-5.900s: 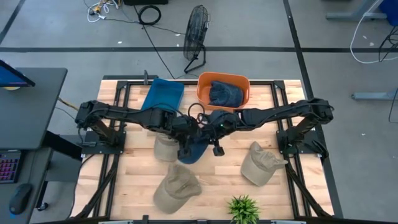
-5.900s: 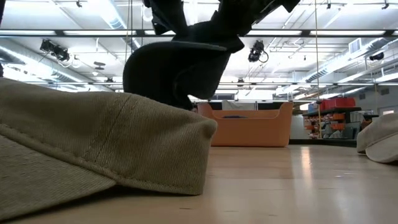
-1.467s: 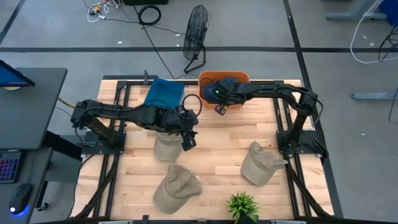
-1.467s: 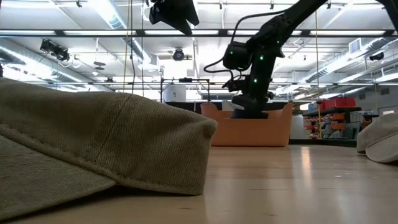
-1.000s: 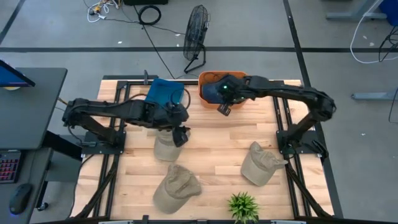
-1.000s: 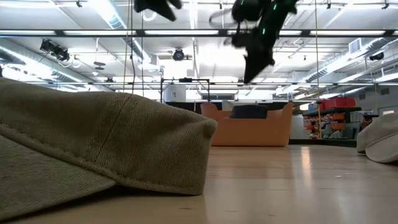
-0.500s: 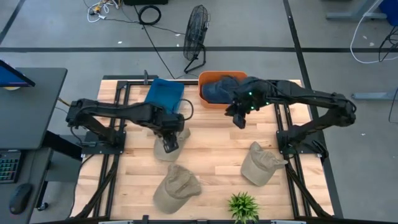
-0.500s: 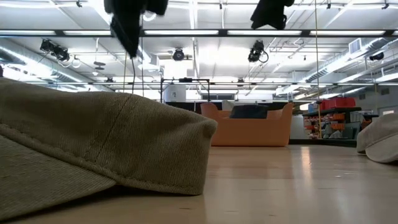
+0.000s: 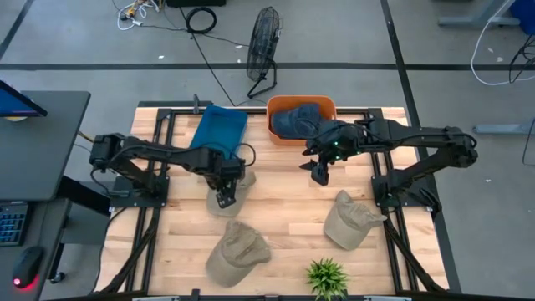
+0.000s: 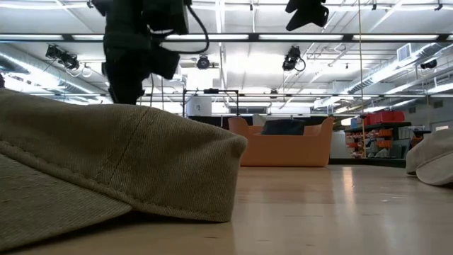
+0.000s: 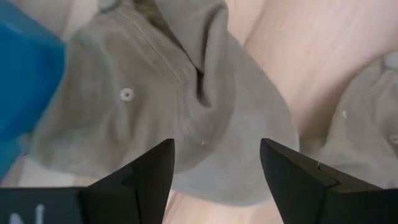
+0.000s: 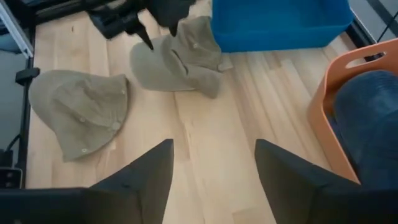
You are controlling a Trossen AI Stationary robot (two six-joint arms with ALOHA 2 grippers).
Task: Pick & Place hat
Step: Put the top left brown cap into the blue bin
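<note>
Since a moment ago the left gripper (image 9: 223,199) has dropped lower over the khaki hat (image 9: 224,197) beside the blue bin (image 9: 221,127), fingers (image 11: 146,180) spread wide and empty, while the right gripper (image 9: 320,174) has pulled away from the orange bin (image 9: 277,109), also open and empty above bare table (image 9: 284,213). Three khaki hats lie on the wood: this one, a front one (image 9: 235,252) and a right one (image 9: 351,219). Dark blue hats (image 9: 292,122) fill the orange bin; their count cannot be told.
</note>
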